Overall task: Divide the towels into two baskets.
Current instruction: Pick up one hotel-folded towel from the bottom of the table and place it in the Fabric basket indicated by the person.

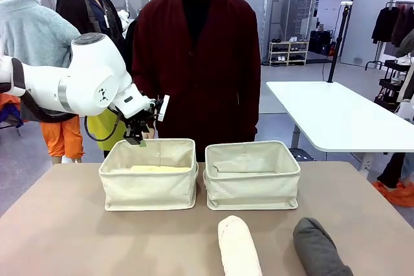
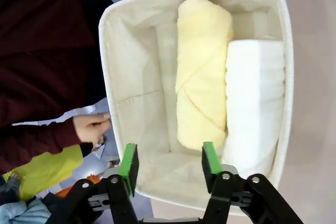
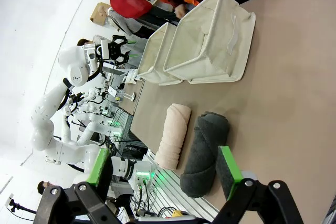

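The table [image 1: 65, 224] spreads beneath both my grippers, and a person [image 1: 194, 63] in a dark red cardigan stands at its far edge, just beyond my left gripper. Two cream baskets [image 1: 149, 189] [image 1: 252, 189] sit side by side, nearly touching; the first lies directly under my left gripper, the second [image 3: 210, 51] well ahead of my right one. Inside the basket below my left gripper [image 2: 131, 114], the pale yellow towel [image 2: 202, 72] lies lengthwise straight ahead of my fingers, and the white towel [image 2: 254, 98] rests against it, out past one finger. Ahead of my right gripper, the cream-pink towel [image 3: 173, 136] and the dark grey towel [image 3: 206, 153] lie on the bare table, close together and roughly parallel, the grey one nearer one pad. My left gripper [image 2: 169, 156] hangs above the basket's end rim, fingers spread wide and holding nothing. My right gripper [image 3: 165, 153] hovers over the table, also spread and empty. The person's hand [image 2: 92, 128] sits just outside the basket wall, near my left gripper.
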Action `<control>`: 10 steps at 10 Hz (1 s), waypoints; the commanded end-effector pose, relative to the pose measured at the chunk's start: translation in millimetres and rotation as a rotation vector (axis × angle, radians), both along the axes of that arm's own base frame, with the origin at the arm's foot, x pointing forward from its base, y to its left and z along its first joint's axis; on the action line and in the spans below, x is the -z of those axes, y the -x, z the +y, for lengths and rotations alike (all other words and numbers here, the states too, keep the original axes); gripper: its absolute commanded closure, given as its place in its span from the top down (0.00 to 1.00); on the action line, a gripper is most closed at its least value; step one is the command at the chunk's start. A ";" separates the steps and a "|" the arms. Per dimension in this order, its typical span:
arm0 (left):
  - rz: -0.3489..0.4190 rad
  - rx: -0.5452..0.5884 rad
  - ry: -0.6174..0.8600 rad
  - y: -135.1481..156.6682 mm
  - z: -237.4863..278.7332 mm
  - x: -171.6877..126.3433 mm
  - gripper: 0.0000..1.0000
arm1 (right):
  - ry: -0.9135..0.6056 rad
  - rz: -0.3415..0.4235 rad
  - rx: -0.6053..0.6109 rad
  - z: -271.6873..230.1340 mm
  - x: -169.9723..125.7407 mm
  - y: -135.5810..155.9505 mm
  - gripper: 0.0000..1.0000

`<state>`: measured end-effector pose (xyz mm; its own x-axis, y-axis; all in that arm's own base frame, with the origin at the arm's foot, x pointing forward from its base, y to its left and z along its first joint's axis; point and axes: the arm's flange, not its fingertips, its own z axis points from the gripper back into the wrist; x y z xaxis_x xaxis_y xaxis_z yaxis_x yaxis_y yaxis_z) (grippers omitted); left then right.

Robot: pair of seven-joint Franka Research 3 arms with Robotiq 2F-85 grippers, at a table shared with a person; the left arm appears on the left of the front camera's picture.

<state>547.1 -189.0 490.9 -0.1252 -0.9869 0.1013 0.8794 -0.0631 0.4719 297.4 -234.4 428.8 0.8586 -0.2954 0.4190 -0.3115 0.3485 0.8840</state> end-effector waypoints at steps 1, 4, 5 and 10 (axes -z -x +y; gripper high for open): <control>-0.004 0.022 -0.012 -2.9 -1.9 1.6 0.82 | -0.005 -0.013 0.001 1.1 -2.2 2.9 1.00; -0.004 0.022 -0.012 -2.9 -1.9 1.6 0.82 | -0.005 -0.013 0.001 1.1 -2.2 2.9 1.00; -0.004 0.022 -0.012 -2.9 -1.9 1.6 0.82 | -0.005 -0.013 0.001 1.1 -2.2 2.9 1.00; 0.025 -0.068 0.044 11.4 7.6 -22.8 0.82 | -0.005 -0.013 0.001 1.1 -2.2 2.9 1.00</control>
